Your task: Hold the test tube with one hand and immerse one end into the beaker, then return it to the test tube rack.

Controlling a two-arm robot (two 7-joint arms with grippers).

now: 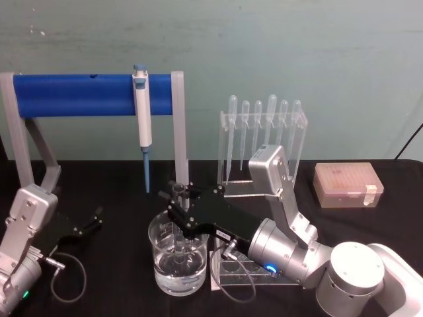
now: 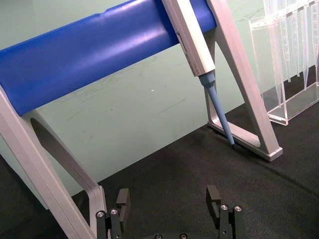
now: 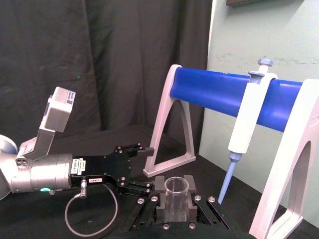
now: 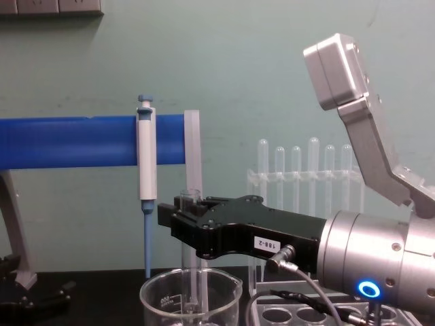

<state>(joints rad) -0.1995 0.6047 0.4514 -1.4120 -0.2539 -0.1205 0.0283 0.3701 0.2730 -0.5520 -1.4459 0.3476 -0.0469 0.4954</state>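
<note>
My right gripper point(image 1: 180, 197) is shut on the test tube point(image 4: 197, 280), which it holds upright over the beaker point(image 1: 162, 264). The clear tube runs down past the beaker's rim point(image 4: 158, 293), so its lower end is inside; liquid fills the beaker's lower part. In the right wrist view the tube's open rim point(image 3: 176, 188) sits clamped between the black fingers point(image 3: 159, 185). My left gripper point(image 1: 91, 222) rests open at the left of the table with nothing in it, and it also appears in its own wrist view point(image 2: 168, 199).
A blue bar stand point(image 1: 73, 94) behind holds a white-and-blue pipettor point(image 1: 141, 112) with its tip hanging down. An acrylic rack of plastic pipettes point(image 1: 264, 132) stands back right. A tube rack point(image 1: 254, 271) lies under my right arm, and a pink box point(image 1: 347, 185) sits far right.
</note>
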